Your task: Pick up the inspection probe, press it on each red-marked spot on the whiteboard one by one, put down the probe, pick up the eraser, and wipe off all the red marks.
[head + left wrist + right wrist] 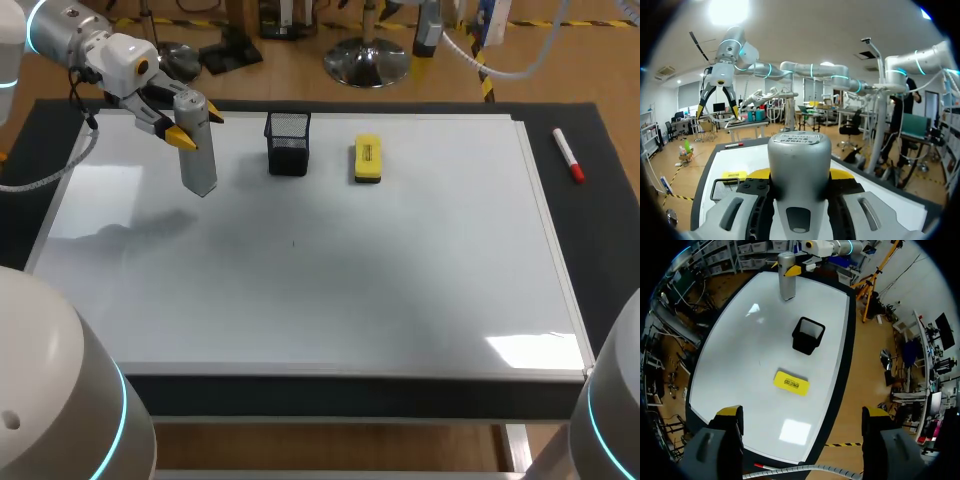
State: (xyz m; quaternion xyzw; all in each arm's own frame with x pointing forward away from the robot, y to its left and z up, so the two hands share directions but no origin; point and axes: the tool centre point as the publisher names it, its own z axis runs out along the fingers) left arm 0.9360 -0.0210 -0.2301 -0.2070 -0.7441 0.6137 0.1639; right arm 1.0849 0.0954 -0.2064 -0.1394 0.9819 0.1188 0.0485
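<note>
Left gripper [197, 127] has its fingers clamped on the inspection probe [198, 152], up near the cap end. It's hanging over the far left corner of the whiteboard [330, 300], and going by the shadow I'd say the tip is off the surface.

The probe looks like a smooth, stiff grey cylinder. Not fragile, I'd guess, but slick enough to slide in the fingers when I press down. If so, a firm grip high on the body with the push going straight along its length seems the way to go. The eraser [368, 159] looks like a light block, so taking it across the narrow sides should be easy.

The left wrist view shows the probe [800, 165] wedged squarely in the grip, but the tip is hidden. The head view shows the tilt, the black mesh holder [288, 143] beside the eraser and a red marker [568, 156] out on the desk [600, 200]. The right wrist view looks down from high up, and the right gripper [802, 414] has its fingers wide apart with nothing in them.

Weird bit is that I can't find any red marks on the board in any view.
</note>
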